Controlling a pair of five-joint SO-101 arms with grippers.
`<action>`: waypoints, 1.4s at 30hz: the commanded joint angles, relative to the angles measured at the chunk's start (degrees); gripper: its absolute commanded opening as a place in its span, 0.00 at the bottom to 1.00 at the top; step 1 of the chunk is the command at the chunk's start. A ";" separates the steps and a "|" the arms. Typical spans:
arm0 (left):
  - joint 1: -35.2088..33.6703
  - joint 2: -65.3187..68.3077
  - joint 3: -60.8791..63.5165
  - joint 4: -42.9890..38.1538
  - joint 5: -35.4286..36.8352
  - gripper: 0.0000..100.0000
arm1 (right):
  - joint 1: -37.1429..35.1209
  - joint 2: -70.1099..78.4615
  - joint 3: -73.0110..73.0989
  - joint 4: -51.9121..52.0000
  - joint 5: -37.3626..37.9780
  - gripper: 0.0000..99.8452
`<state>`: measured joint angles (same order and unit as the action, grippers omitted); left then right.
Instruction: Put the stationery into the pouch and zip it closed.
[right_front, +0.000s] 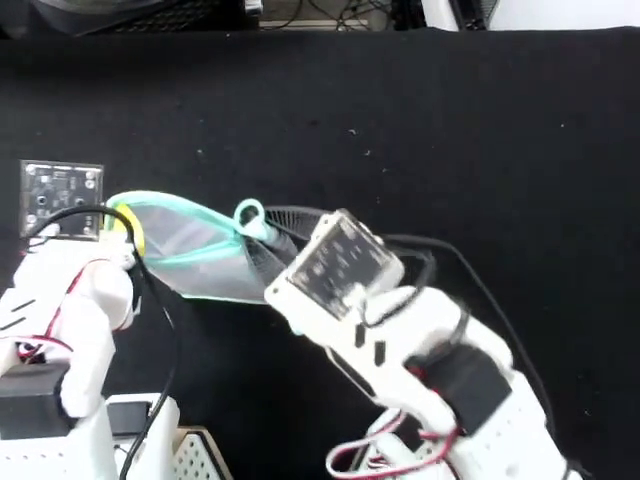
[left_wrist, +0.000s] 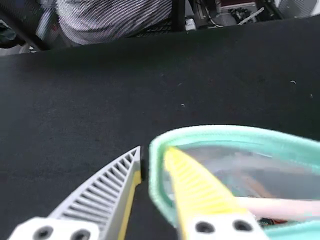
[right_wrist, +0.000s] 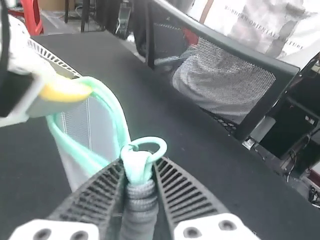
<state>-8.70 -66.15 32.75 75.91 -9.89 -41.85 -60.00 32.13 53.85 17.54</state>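
A translucent pouch (right_front: 195, 262) with a mint-green zipper rim lies between the two arms, its mouth gaping. My left gripper (right_front: 126, 232) is shut on the pouch's left end. In the left wrist view the rim (left_wrist: 225, 136) passes between the grey finger and the yellow finger (left_wrist: 192, 187) of this gripper (left_wrist: 152, 152), the yellow one inside the pouch. A pale pen (left_wrist: 280, 207) and other stationery lie inside. My right gripper (right_wrist: 139, 167) is shut on the mint zipper pull (right_wrist: 143, 152), seen from above as a small ring (right_front: 249, 213) at the pouch's right end.
A small circuit board (right_front: 62, 196) is mounted on the left arm. The right arm's body and cables (right_front: 430, 370) cover the front right. A mesh office chair (right_wrist: 225, 75) stands beyond the table's far edge.
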 joint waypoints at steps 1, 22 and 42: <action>-0.31 0.70 -6.81 -0.09 -0.18 0.20 | 3.43 4.35 -7.87 -2.20 0.53 0.01; 2.59 0.70 -0.22 -7.47 7.38 0.20 | 6.33 16.84 -19.56 -7.74 0.62 0.01; 5.49 -30.42 28.62 -22.77 10.55 0.20 | -9.67 6.11 -19.56 4.75 12.57 0.01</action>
<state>-3.96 -92.00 61.76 53.58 -2.07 -50.64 -52.18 16.48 58.59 29.49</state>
